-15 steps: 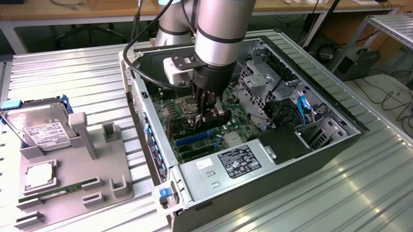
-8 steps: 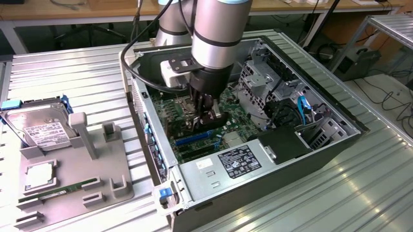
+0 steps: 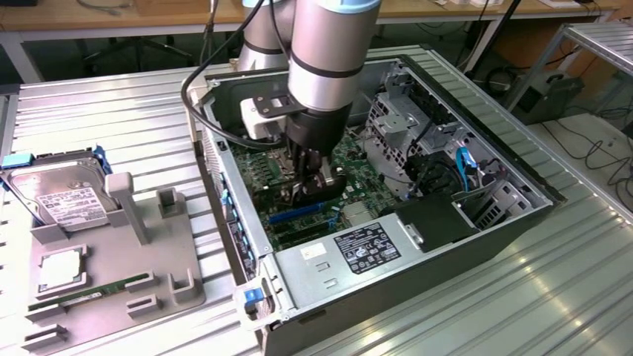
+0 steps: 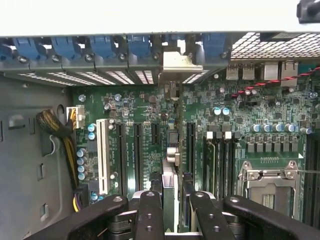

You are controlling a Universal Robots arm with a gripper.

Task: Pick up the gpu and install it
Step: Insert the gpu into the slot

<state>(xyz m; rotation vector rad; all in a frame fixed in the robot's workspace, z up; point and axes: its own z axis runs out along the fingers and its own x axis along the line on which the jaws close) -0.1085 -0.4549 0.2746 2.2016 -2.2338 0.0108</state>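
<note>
In the exterior view my gripper [image 3: 313, 176] reaches down into the open computer case [image 3: 514, 222], shut on the gpu [image 3: 330, 190]. The dark card stands on edge just over the blue expansion slots [image 3: 296, 213] of the motherboard [image 3: 247, 167]. The wrist view shows the gpu [image 4: 171, 145] edge-on as a thin strip between my two black fingers [image 4: 150, 212]. It runs along a black slot toward the case's rear wall. Its metal bracket [image 4: 176, 62] sits at the rear slot openings. I cannot tell whether the card's lower edge is touching the slot or just above it.
A grey fixture tray [image 3: 109, 245] lies at the exterior view's left with a hard drive [image 3: 59, 196], a CPU [image 3: 61, 271] and a green RAM stick [image 3: 89, 293]. Inside the case are the power supply [image 3: 366, 248], drive cage [image 3: 396, 122], white PCI slot [image 4: 103, 155] and CPU socket [image 4: 270, 185].
</note>
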